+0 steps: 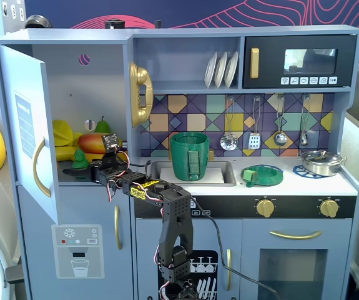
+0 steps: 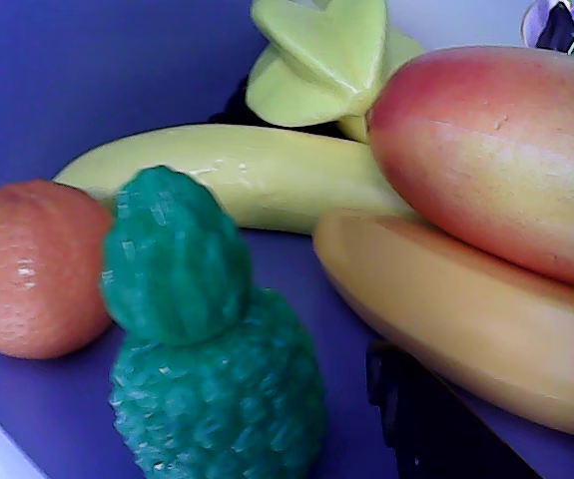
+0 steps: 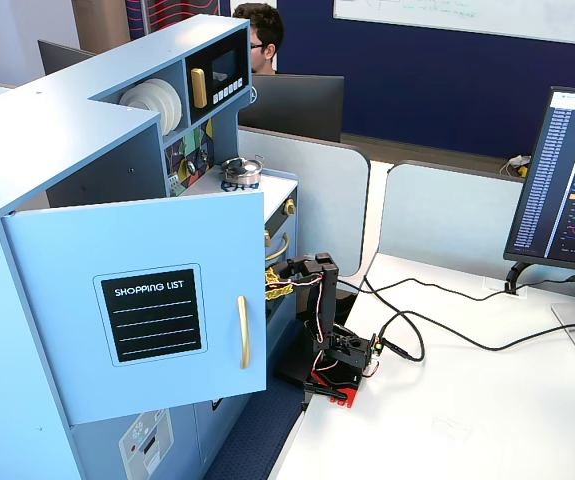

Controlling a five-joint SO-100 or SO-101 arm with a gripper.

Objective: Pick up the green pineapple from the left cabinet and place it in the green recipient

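The green pineapple [image 1: 79, 157] stands upright at the front of the open left cabinet [image 1: 73, 94], whose door [image 1: 28, 131] is swung out to the left. In the wrist view the pineapple [image 2: 207, 369] is close and fills the lower middle. My gripper [image 1: 92, 169] reaches into the cabinet, just right of the pineapple. Only one black finger [image 2: 436, 424] shows, at the lower right, apart from the pineapple, so the jaws stand open and hold nothing. The green recipient [image 1: 190, 155] stands in the sink, right of the cabinet.
An orange [image 2: 32, 269] lies left of the pineapple; bananas [image 2: 237, 185], a mango [image 2: 496, 150] and a starfruit [image 2: 326, 60] lie behind and to the right. A flat green dish [image 1: 262, 174] and a steel pot [image 1: 321, 161] sit on the counter. The open door [image 3: 152, 310] hides the gripper in a fixed view.
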